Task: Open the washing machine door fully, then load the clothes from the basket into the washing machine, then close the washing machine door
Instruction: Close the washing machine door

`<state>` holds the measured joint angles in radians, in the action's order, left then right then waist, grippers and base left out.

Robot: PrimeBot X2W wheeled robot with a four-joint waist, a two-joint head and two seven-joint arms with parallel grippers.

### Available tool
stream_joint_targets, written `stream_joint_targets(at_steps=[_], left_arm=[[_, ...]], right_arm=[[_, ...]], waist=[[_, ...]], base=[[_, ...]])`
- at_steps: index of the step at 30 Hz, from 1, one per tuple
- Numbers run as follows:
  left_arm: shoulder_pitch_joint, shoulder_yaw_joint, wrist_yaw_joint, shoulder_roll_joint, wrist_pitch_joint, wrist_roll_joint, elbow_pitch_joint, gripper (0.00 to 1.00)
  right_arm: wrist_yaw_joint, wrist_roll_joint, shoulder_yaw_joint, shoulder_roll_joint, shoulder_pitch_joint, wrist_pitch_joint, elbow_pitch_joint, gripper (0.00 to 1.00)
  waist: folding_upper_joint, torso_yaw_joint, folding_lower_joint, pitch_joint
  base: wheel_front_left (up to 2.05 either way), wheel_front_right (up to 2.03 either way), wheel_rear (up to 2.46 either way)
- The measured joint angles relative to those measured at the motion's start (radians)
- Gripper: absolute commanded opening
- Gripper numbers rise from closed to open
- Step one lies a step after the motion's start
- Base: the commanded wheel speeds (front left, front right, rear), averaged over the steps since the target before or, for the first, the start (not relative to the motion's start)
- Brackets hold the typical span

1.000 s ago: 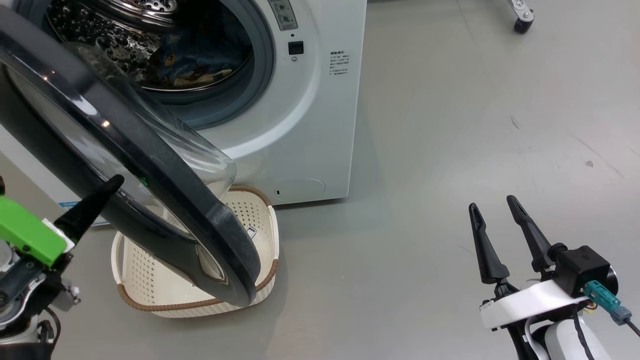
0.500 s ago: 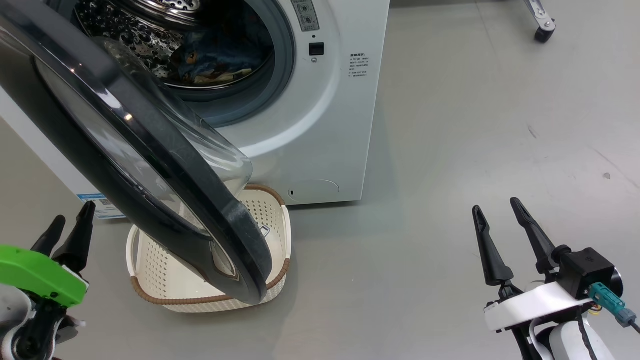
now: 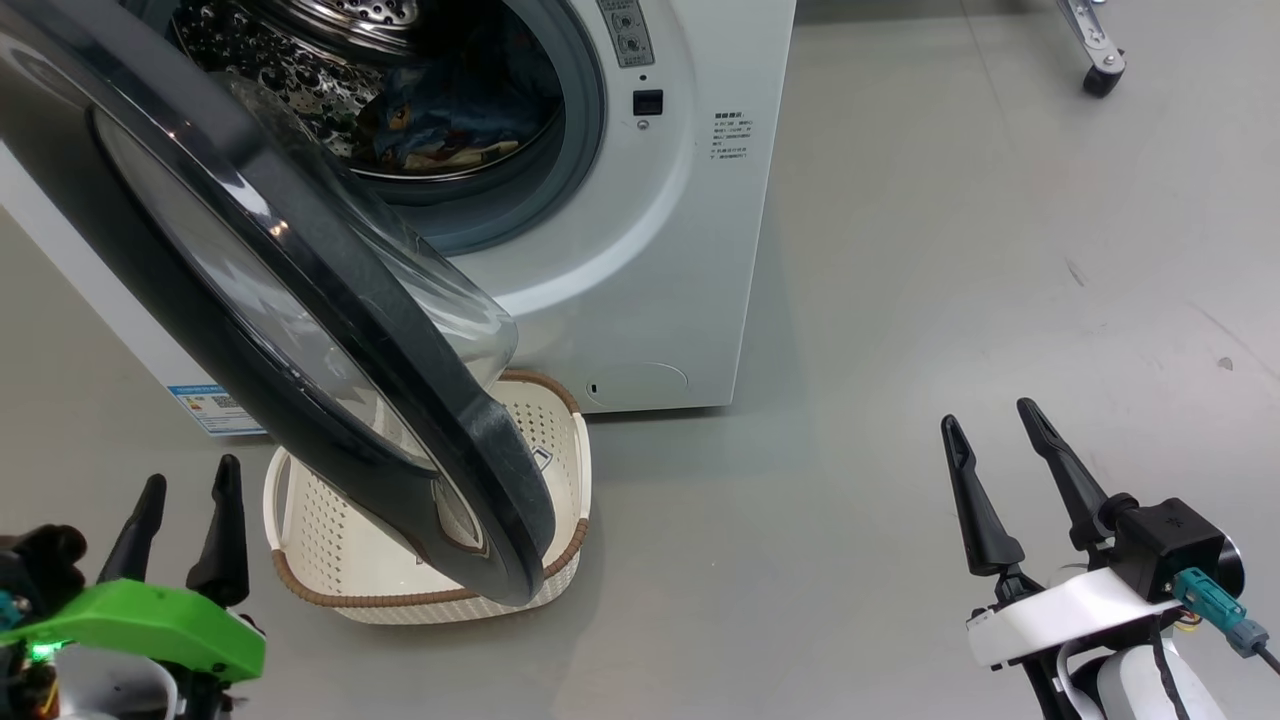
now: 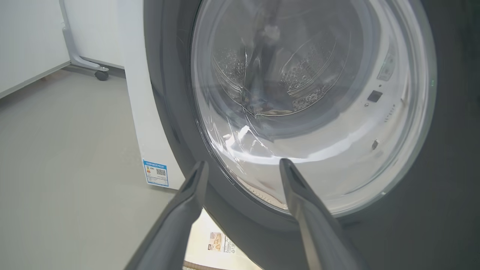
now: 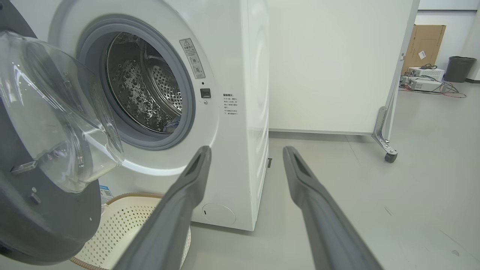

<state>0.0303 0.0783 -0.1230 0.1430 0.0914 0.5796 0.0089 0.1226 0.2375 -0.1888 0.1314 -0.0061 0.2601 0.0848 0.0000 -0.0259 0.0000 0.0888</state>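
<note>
White washing machine (image 3: 650, 280), black-rimmed door (image 3: 400, 350), cream perforated basket (image 3: 325, 535), brown rim.

A white wheeled partition (image 5: 330, 63) stands on grey floor (image 3: 950, 250); beyond, a cardboard box (image 5: 425, 43), perhaps a bin (image 5: 457, 68).

Smooth grey floor (image 5: 412, 195); white partition (image 5: 330, 63) on casters (image 5: 390, 156); cardboard box (image 5: 425, 43), dark bin (image 5: 456, 68) behind it.

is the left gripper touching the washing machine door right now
Apart. In the head view the left gripper stands open, and grey floor shows between its fingertips and the black rim of the washing machine door.
</note>
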Motion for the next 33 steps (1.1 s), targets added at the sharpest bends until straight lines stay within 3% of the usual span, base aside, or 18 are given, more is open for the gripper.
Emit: stream_joint_targets(at_steps=[6,16,26,33], left_arm=[[0.053,-0.072,0.000,-0.018,-0.169,-0.127,0.055,1.00],[0.073,-0.147,-0.001,-0.021,-0.339,-0.230,0.137,1.00],[0.078,-0.184,-0.001,-0.036,-0.352,-0.305,0.201,1.00],[0.076,-0.136,-0.001,-0.052,-0.348,-0.306,0.167,1.00]], right_arm=[[0.000,0.000,0.000,0.000,0.004,0.000,0.000,1.00],[0.000,0.000,0.000,0.000,0.014,0.000,0.002,1.00],[0.000,0.000,0.048,-0.004,0.066,0.000,0.022,1.00],[0.000,-0.001,0.048,-0.008,0.077,0.000,0.025,1.00]], waist=[[0.0000,0.001,0.0000,0.000],[0.0000,0.007,0.0000,-0.002],[0.0000,0.030,0.0000,-0.018],[0.0000,0.047,0.0000,-0.024]], base=[[0.00,0.00,0.00],[0.00,0.00,0.00],[0.00,0.00,0.00],[0.00,0.00,0.00]])
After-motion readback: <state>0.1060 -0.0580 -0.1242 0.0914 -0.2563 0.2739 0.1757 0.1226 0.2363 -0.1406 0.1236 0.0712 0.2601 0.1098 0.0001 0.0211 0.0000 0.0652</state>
